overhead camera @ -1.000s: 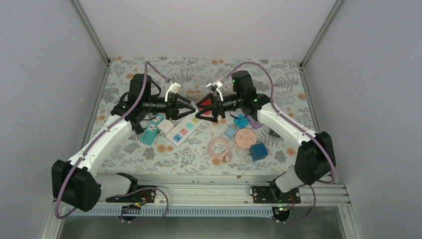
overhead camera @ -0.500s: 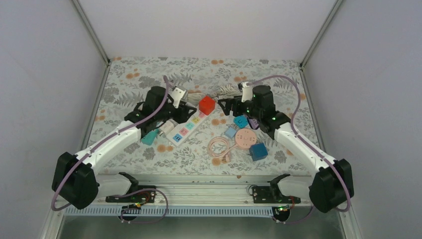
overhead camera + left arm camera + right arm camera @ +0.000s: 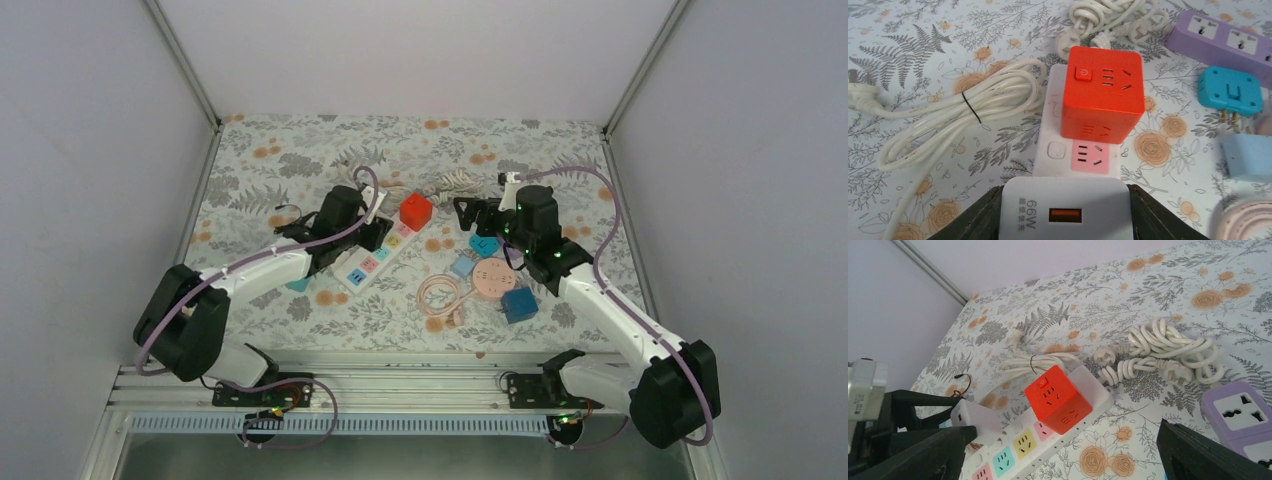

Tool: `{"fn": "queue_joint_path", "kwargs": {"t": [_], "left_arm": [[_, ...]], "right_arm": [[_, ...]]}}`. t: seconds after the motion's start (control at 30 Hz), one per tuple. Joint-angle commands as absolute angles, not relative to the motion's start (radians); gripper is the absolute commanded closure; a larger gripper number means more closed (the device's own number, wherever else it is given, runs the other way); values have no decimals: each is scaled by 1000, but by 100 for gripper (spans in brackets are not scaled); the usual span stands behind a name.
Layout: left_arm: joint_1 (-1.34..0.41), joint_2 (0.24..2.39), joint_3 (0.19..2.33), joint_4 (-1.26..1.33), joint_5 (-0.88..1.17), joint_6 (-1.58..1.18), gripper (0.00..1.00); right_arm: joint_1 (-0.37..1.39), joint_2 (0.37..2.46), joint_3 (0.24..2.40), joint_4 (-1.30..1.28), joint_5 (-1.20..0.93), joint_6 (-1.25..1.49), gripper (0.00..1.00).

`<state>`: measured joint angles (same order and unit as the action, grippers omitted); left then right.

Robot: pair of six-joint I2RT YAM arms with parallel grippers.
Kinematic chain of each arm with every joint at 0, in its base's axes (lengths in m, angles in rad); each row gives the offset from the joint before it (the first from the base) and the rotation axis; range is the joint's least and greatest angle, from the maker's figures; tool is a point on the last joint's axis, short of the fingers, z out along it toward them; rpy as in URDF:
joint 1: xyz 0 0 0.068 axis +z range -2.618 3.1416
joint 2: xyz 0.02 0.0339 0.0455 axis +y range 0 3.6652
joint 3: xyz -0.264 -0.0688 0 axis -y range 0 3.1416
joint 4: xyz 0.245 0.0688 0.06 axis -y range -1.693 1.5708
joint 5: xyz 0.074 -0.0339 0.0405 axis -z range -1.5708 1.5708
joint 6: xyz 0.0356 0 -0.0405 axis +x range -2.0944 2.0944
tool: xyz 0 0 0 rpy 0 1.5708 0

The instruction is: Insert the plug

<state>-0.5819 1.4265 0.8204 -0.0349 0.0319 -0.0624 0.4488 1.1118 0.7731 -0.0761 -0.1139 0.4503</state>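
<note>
Left gripper (image 3: 1066, 222) was the one to watch: its 2 dark fingers (image 3: 990, 215) pinched the white charger (image 3: 1063, 197) from either side, the block marked 66W, orange port facing up at the wrist camera. That was the plug for this job. It sat low over the near-left stretch of the power strip (image 3: 1050, 120), which lay on the table (image 3: 300, 150) about midway between the left and right edges, and about as close to the far edge as to the near one.

Here was the relation that counted: the strip's long axis ran straight ahead from the claw, slanting from near-left to far-right across the table. The pink socket (image 3: 1093, 155) lay just ahead of the charger, between it and the red cube adapter (image 3: 1100, 97) sitting on the strip's far end. Whether the charger's pins hung over an outlet or touched one, the pictures could not say; the body hid them.

Right gripper (image 3: 1066, 440) was spread wide with nothing between its jaws, off the strip's far-right end, looking back along it. The left arm was plainly nearer and had the plug, so my read was that the coming move belonged to it: line the pins up with an outlet along that axis and press straight down, clear of the cube.
</note>
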Motion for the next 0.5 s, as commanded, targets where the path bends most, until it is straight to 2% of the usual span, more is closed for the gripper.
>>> {"fn": "queue_joint_path", "kwargs": {"t": [0.0,0.47], "left_arm": [[-589,1474,839,47,-2,-10,53],[-589,1530,849,45,6,-2,54]], "right_arm": [[438,1092,758,-60,-74,478,2],[436,1123,760,-57,-88,483,2]]}}
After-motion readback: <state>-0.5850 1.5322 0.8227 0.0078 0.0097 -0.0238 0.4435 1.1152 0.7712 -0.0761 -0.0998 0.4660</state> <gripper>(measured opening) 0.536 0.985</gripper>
